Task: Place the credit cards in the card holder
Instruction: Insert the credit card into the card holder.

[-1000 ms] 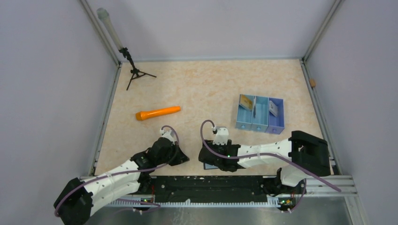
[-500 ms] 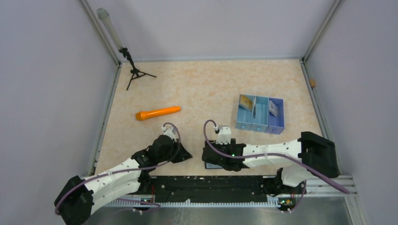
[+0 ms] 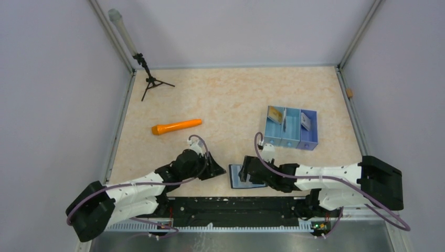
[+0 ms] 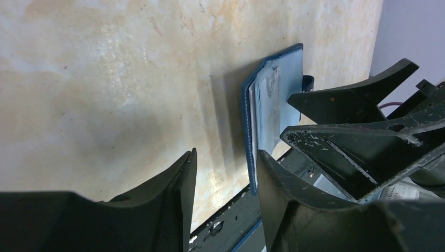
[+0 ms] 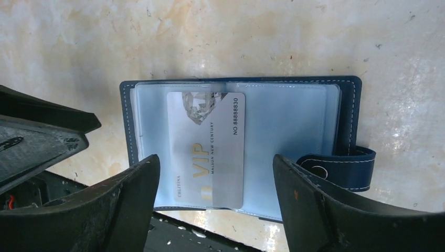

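Note:
The navy card holder [image 3: 237, 177] lies open near the front edge, its pale blue inside up and its snap strap [image 5: 338, 169] to one side. A white VIP card [image 5: 207, 149] lies on its inside near the fold; I cannot tell whether it sits in a sleeve. My right gripper [image 5: 215, 157] is open and empty, hovering over the holder [image 5: 294, 121] with a finger on each side. My left gripper [image 4: 226, 153] is open and empty, low at the holder's left edge [image 4: 246, 121]. More cards stand in the blue organiser: a gold one [image 3: 274, 114], a dark one [image 3: 284, 122] and one more [image 3: 305, 122].
The blue three-compartment organiser [image 3: 309, 140] stands right of centre. An orange flashlight [image 3: 177, 126] lies left of centre. A small black tripod [image 3: 149, 80] stands at the back left. The black base rail [image 3: 236, 207] runs just in front of the holder. Walls enclose the table.
Both arms have moved right. The right gripper has slid across the holder, uncovering part of it in the top view. The left gripper has come up to the holder's left edge.

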Controlling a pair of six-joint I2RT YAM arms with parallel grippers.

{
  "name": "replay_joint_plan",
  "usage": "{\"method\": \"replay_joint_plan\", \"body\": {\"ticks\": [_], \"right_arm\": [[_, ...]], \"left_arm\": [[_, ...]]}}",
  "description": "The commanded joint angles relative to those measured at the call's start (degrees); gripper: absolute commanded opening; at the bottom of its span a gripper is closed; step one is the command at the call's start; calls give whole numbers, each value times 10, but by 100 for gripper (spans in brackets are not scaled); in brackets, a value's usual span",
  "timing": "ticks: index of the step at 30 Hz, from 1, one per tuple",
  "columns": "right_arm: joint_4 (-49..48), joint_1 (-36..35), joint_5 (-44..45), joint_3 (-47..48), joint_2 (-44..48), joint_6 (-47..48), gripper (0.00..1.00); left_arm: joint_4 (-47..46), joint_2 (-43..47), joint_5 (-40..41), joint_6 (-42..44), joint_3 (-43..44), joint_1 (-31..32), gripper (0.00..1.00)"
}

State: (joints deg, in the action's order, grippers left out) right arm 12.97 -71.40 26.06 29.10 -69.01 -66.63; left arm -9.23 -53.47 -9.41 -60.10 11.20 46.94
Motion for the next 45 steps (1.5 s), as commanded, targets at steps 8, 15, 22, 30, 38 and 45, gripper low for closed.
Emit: {"method": "replay_joint_plan", "body": {"ticks": [8, 15, 22, 30, 38, 45], "right_arm": [[-41, 4, -30, 14, -38, 1, 63], [-56, 5, -38, 15, -47, 2, 62], [-87, 5, -53, 22, -63, 6, 57], [-125, 4, -53, 21, -72, -1, 49], [-91, 5, -27, 11, -74, -27, 49], [-94, 5, -25, -2, -76, -36, 49]], "left_arm": [[-103, -88, 7, -16, 26, 28, 38], [-147, -115, 5, -36, 7, 32, 25], [-143, -123, 7, -34, 15, 38, 21], [-125, -136, 19, -39, 24, 48, 18], [6, -42, 104, -24, 21, 47, 24], [40, 88, 99, -20, -11, 47, 36]]}}
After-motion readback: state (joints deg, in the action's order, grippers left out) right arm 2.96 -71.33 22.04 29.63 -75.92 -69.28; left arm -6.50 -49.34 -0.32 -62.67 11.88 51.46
